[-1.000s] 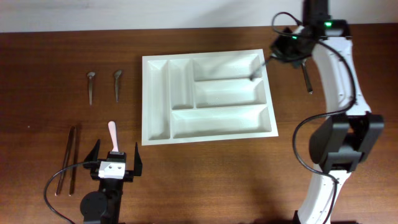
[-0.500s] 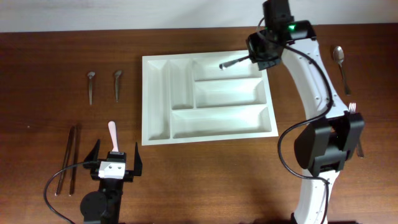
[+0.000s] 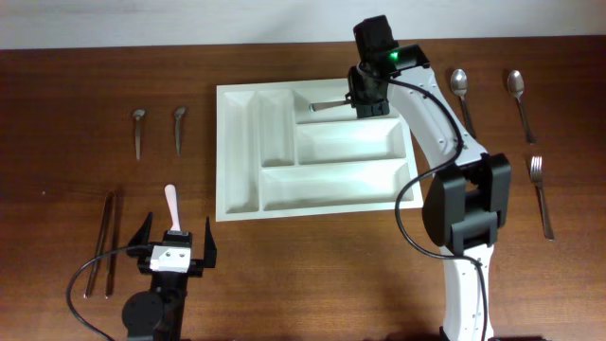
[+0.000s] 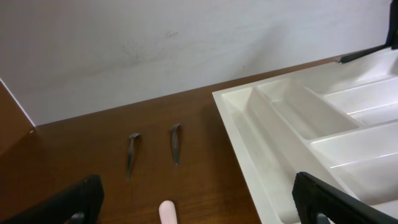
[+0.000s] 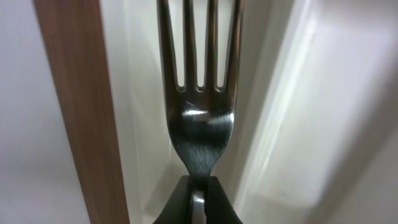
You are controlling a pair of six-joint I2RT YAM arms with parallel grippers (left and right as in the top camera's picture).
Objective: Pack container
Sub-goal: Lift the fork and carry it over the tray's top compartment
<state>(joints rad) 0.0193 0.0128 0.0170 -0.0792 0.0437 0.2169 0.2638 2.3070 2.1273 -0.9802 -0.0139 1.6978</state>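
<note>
The container point(image 3: 237, 161) is a large white tray with five compartments in the middle of the table. My right gripper point(image 3: 364, 100) is shut on a metal fork point(image 3: 327, 104) and holds it over the top long compartment, tines pointing right. In the right wrist view the fork point(image 5: 198, 118) sticks out of the shut jaws point(image 5: 198, 198) above the white tray point(image 5: 292, 124). My left gripper point(image 3: 175, 248) is open and empty near the front left, on the near side of a pink-handled utensil point(image 3: 170, 202). The left wrist view shows the tray point(image 4: 273, 134) and the pink tip point(image 4: 166, 211) between the open jaws point(image 4: 199, 202).
Two small spoons point(image 3: 139, 128) point(image 3: 178, 126) lie left of the tray, also in the left wrist view point(image 4: 132, 152) point(image 4: 176, 142). Two dark chopsticks point(image 3: 104, 242) lie at the front left. Right of the tray lie two spoons point(image 3: 460, 87) point(image 3: 517, 87) and a fork point(image 3: 541, 189).
My right arm has swung left with the fork, from beyond the tray's right edge to over its top compartment. The cutlery on the right came into view. The left arm has not moved.
</note>
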